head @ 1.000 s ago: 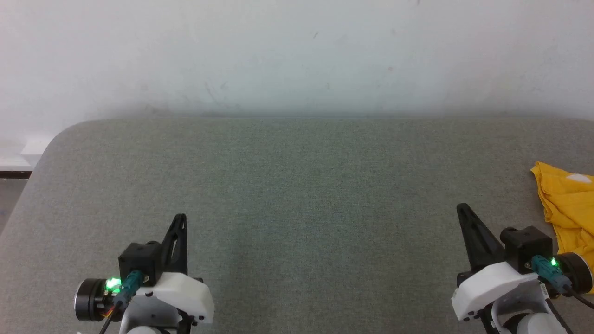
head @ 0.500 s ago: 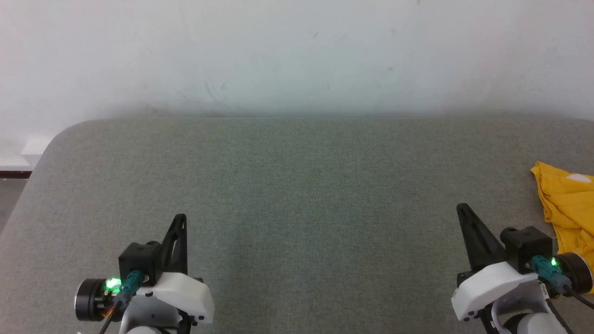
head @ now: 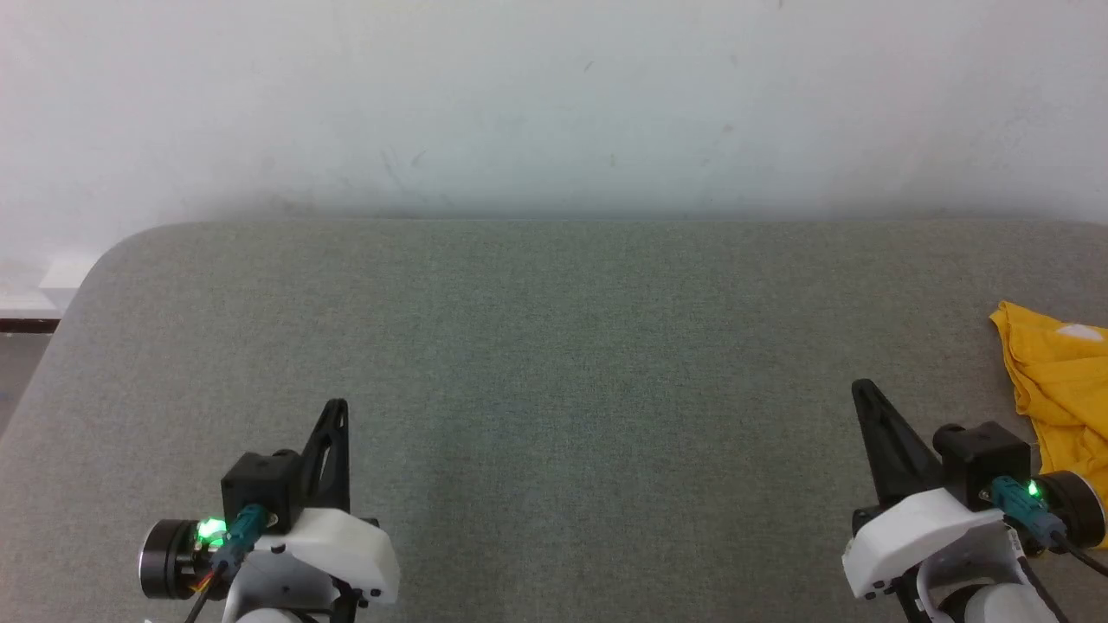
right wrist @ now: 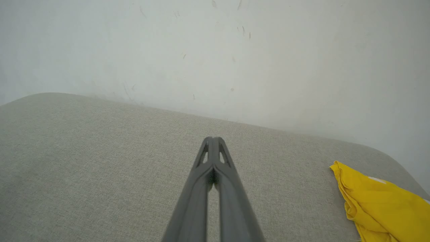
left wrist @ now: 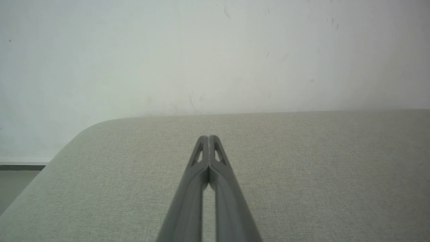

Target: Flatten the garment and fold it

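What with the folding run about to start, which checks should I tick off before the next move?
1. Garment found: ok, the garment lies by the table's right edge.
2. Garment wholly in view: not ok, the head view's edge cuts it off.
3. Garment flat: not ok, it is bunched in folds.
4. Jaws open to grasp: not ok, left gripper and right gripper are shut and empty.
5. Way free: ok, plain table surface between right gripper and garment.
6. Collar or hem nearest: cannot tell.
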Available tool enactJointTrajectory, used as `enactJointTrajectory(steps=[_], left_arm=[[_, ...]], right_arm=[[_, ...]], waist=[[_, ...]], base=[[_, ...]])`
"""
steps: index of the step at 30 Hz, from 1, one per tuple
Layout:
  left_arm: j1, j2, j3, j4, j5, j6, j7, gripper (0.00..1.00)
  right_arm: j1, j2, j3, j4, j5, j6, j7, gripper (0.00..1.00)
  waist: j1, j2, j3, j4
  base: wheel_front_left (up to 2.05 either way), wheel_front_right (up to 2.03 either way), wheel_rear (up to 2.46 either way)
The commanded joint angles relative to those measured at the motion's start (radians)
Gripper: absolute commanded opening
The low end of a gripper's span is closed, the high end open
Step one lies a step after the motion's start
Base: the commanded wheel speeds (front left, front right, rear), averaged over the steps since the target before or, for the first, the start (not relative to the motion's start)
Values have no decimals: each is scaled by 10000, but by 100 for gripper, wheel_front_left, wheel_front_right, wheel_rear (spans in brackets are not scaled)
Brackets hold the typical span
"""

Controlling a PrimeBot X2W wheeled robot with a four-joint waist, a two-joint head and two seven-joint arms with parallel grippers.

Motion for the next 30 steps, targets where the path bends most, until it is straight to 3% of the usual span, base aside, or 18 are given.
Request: enactJointTrajectory(steps=[1, 30], left_arm=[[-116, -42, 39, 20, 64, -16, 1, 0], [-116, -42, 39, 20, 64, -16, 1, 0]], right_arm=[[-109, 34, -5, -53, -80, -21, 5, 0], [-109, 34, -5, -53, -80, -21, 5, 0]], waist=[[0, 1, 0, 0], [0, 1, 0, 0]], base=[[0, 0, 0], [0, 0, 0]])
